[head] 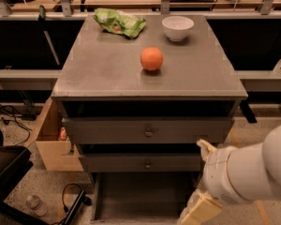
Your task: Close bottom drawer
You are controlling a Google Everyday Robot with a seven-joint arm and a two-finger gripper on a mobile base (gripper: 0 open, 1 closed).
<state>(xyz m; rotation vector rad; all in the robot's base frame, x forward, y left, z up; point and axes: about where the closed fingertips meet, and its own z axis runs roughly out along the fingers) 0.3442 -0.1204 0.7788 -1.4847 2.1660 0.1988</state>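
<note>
The cream-coloured gripper (199, 211) on the white robot arm, open or closed one cannot tell, hangs low at the right front corner of the grey-brown shallow bottom drawer (140, 196), which stands pulled out beneath the grey table (107, 74) carrying a round orange fruit (151, 59).

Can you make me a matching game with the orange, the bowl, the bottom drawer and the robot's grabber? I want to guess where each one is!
Things:
1. orange
2. bowl
3. bottom drawer
4. end effector

Places:
A. at the back of the cabinet top
B. low down in the picture's bottom right corner, by the cabinet's bottom
C. in the middle of the cabinet top
D. pulled out, down near the floor

Right pairs: 1-C, 2-A, 3-D, 4-B
</note>
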